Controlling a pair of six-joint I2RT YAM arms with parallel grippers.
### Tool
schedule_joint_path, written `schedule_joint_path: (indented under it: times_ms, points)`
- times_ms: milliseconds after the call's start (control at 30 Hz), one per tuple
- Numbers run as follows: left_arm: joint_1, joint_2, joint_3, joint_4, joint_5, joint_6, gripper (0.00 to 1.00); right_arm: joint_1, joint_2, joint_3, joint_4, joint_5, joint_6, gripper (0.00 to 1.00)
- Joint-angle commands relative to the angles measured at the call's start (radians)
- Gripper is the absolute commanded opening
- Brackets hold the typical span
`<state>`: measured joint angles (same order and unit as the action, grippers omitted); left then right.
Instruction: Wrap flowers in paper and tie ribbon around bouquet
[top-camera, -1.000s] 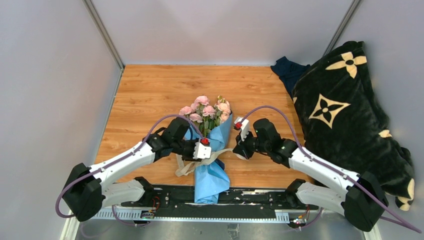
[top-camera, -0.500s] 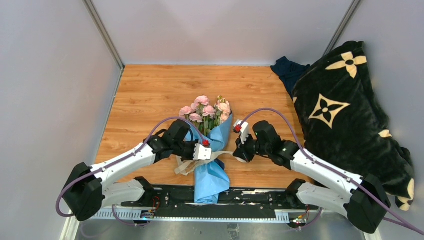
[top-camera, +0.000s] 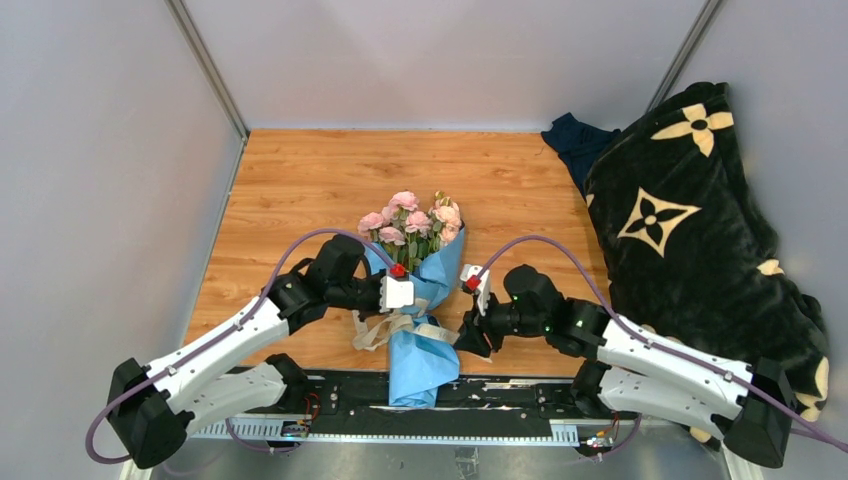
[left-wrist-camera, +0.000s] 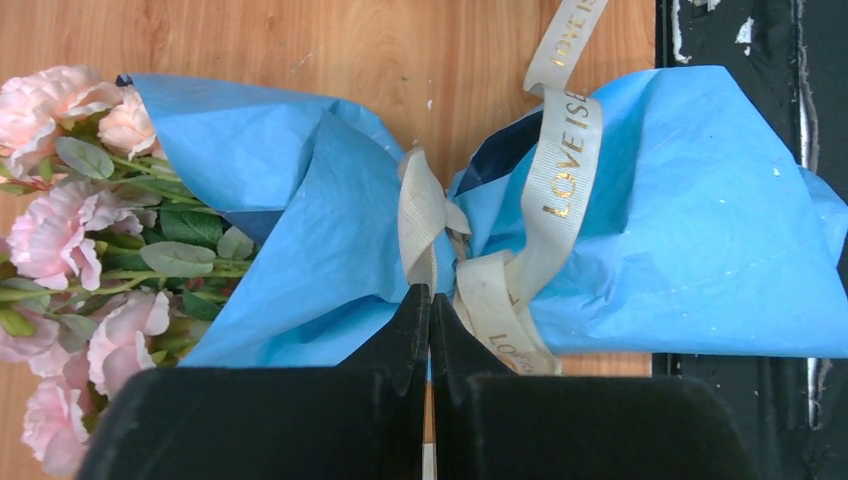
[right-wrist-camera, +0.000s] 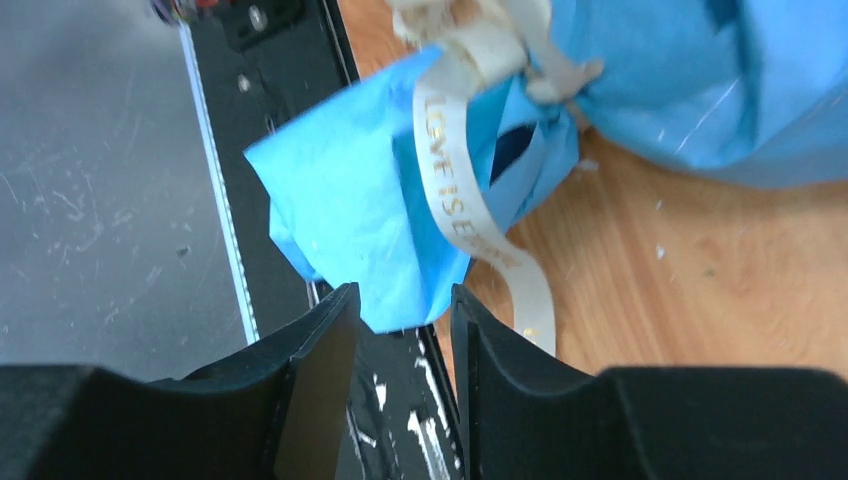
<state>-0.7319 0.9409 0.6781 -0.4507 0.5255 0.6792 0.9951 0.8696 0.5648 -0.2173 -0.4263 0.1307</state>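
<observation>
Lying on the wooden table (top-camera: 300, 190), the bouquet (top-camera: 445, 272) has its head toward the far side and its tail toward the arm bases. The flowers (top-camera: 410, 220), pale pink with green leaves, project from the wide mouth of the cone. The paper (left-wrist-camera: 700, 200), light blue outside with a darker face showing in one fold, is pinched at the waist and flares again below. That lower flare overhangs the black base rail (top-camera: 520, 390).

The ribbon (left-wrist-camera: 565, 170), cream with gold lettering, is wound round the waist. One loose end runs off across the lower flare, and further loops lie on the table at the bouquet's left.

Left gripper (left-wrist-camera: 430, 295): jaws fully together, tips at the waist, with a band of the ribbon running straight into them. It appears to pinch that band.

Right gripper (right-wrist-camera: 403, 292): jaws partly apart with nothing between them. It sits just right of the lower flare, near the lettered ribbon end.

A black blanket (top-camera: 690, 220) with cream flower motifs lies heaped at the right.
</observation>
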Motion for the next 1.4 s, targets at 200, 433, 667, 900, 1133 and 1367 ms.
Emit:
schedule_joint_path:
  times_ms: [200,433,667,900,1133,1367]
  points:
    - [-0.011,-0.04,-0.048,-0.016,0.126,0.038,0.0,-0.117,0.17,0.197,0.278,-0.046,-0.098,0.31]
    - [-0.055,-0.031,-0.091,-0.055,0.171,0.203,0.0,-0.167,0.495,0.48,0.05,-0.169,-0.125,0.21]
    - [-0.127,0.012,-0.105,0.014,0.137,0.233,0.0,-0.154,0.601,0.526,-0.01,-0.23,-0.074,0.2]
    - [-0.179,0.056,-0.073,-0.012,0.101,0.244,0.02,-0.104,0.661,0.521,-0.071,-0.245,-0.052,0.19]
    - [-0.194,0.08,-0.046,-0.113,0.108,0.337,0.2,-0.062,0.681,0.514,-0.126,-0.202,-0.055,0.21]
    - [-0.196,0.086,0.011,-0.284,0.072,0.481,0.35,-0.031,0.714,0.511,-0.131,-0.151,-0.038,0.21]
